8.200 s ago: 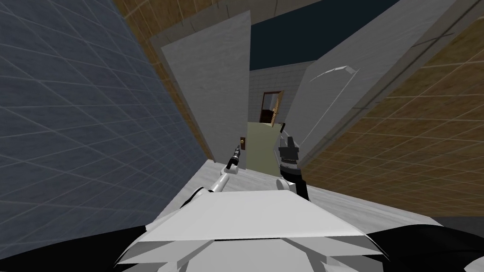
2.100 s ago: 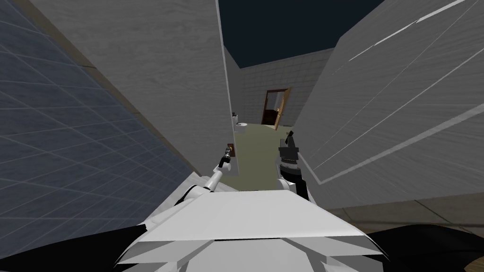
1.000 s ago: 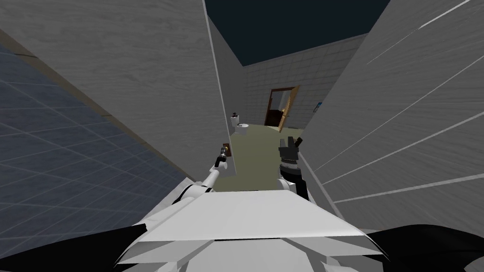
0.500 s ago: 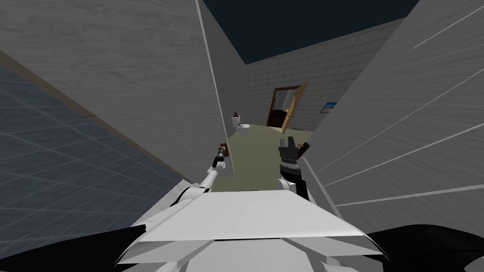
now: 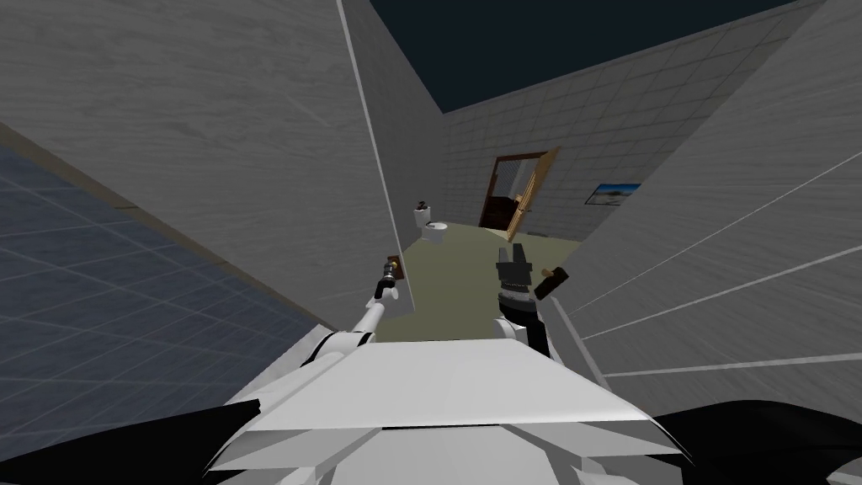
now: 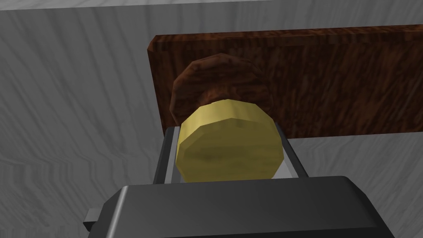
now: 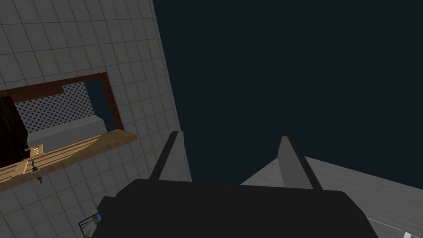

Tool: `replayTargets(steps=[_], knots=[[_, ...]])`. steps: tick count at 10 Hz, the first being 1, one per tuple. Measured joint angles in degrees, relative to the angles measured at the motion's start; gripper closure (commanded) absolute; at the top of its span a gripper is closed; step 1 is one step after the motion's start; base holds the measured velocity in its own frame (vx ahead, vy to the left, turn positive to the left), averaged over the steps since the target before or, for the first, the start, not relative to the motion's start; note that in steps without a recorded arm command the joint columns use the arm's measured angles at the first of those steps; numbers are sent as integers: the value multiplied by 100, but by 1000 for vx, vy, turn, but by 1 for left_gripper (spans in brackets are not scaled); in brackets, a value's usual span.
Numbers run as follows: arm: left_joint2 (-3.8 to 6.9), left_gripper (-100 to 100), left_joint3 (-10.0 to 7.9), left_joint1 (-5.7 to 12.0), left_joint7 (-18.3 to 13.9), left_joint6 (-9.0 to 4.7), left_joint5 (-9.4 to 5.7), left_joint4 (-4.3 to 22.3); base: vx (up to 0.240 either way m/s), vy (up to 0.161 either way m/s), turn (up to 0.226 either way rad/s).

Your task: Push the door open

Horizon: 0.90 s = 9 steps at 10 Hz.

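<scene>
Grips yellow knob (image 6: 229, 151) between closed fingers of left gripper (image 6: 227, 136), at free edge of grey door (image 5: 252, 143). Swings door wider than half a second ago (wall picture (image 5: 613, 194) now exposed). Holds right gripper (image 7: 230, 138) open, empty. Doorway probably near passable.

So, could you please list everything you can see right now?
grey door: one, grey, on my left, swung ajar
knob: one, yellow, on the grey door
plate: one, dark brown wood, behind the knob
grey panel: one, grey, on my right
handle: one, dark, by the grey panel's near edge
floor: olive, beyond the grey door
toilet: one, white, on the floor, far left
wooden door: one, light brown, open, in the far tiled wall
picture: one, blue-toned, right of the wooden door
left pincer: shut on the knob
right pincer: open, holding nothing
</scene>
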<state>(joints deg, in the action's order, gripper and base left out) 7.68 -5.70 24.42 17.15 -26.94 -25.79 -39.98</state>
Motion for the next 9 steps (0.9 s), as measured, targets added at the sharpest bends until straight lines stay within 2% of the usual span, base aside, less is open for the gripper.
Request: replayTargets(steps=[1, 2, 5, 9], knots=[[7, 100, -73, -28, 34, 28, -14, -54, 153, -98, 75], [20, 100, -134, 3, 51, 13, -26, 0, 71, -32, 44], [45, 100, -225, -19, 90, 8, -64, 21, 141, -44, 43], [136, 100, -393, 1, 131, -51, -150, 119, 183, -73, 50]])
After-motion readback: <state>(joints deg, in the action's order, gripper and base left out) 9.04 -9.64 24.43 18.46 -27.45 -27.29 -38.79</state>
